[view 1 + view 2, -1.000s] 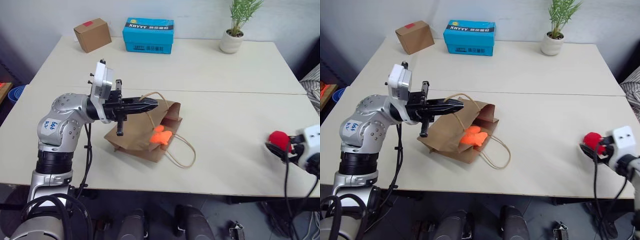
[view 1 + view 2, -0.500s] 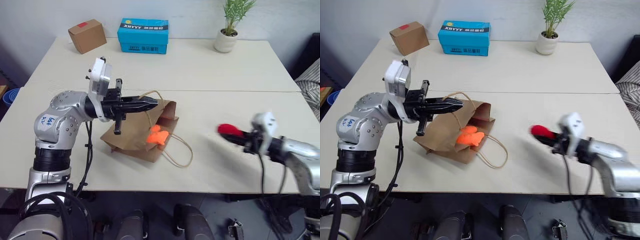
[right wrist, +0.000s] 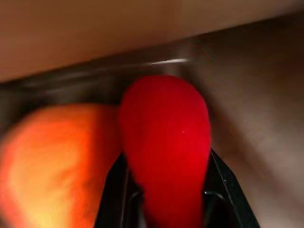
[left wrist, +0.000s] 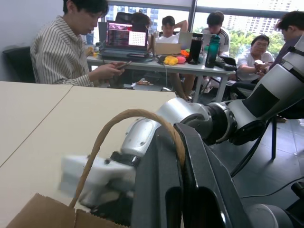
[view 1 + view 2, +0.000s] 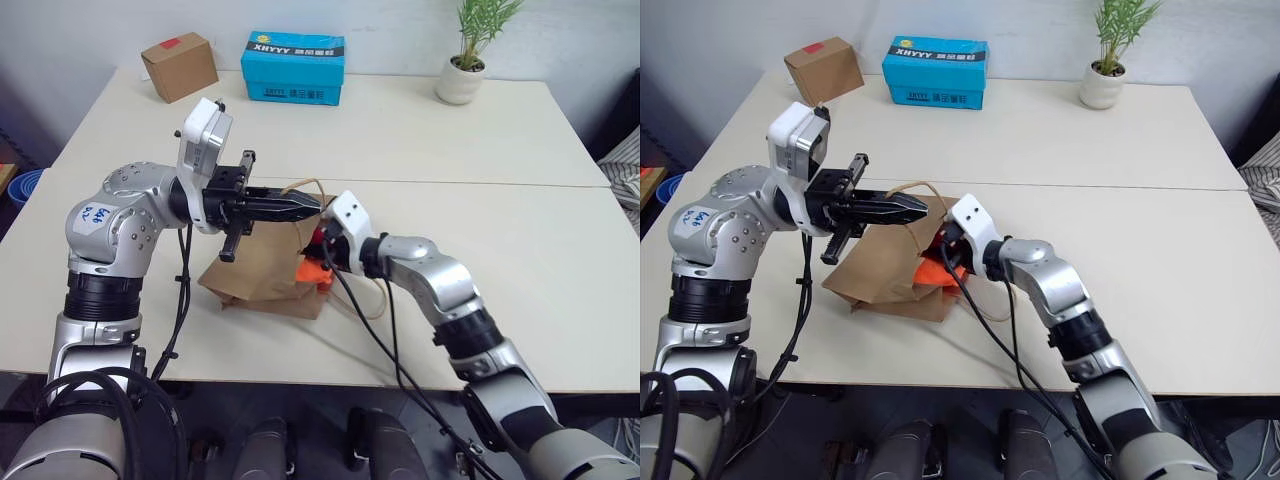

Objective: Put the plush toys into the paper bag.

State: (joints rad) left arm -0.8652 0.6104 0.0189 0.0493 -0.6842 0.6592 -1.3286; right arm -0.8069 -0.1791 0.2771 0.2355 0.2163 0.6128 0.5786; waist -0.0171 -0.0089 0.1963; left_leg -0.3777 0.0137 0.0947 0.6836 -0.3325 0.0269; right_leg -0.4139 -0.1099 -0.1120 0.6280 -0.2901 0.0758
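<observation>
We judge the bag (image 5: pixel 262 270) light and floppy — best taken by a handle (image 4: pixel 124 124), where our left end effector (image 5: pixel 300 203) is pinched shut, lifting its mouth off the tabletop (image 5: pixel 560 290). The orange toy (image 3: pixel 52 161) lies inside. Our right end effector (image 5: pixel 945 240) clamps the red toy (image 3: pixel 166 142) at the mouth, at the bag's 3 o'clock — soft, squashy, unbreakable. The bag's depth is hidden.

Two pale tables (image 5: pixel 470 150) butted together, seam running left to right. Far edge: cardboard box (image 5: pixel 180 67) at left, blue box (image 5: pixel 295 69) beside it, potted plant (image 5: pixel 472 55) at right. Plain light wall (image 5: pixel 100 30) behind. Left wrist view: people (image 4: pixel 61 52) at a desk, bright windows (image 4: pixel 247 21).
</observation>
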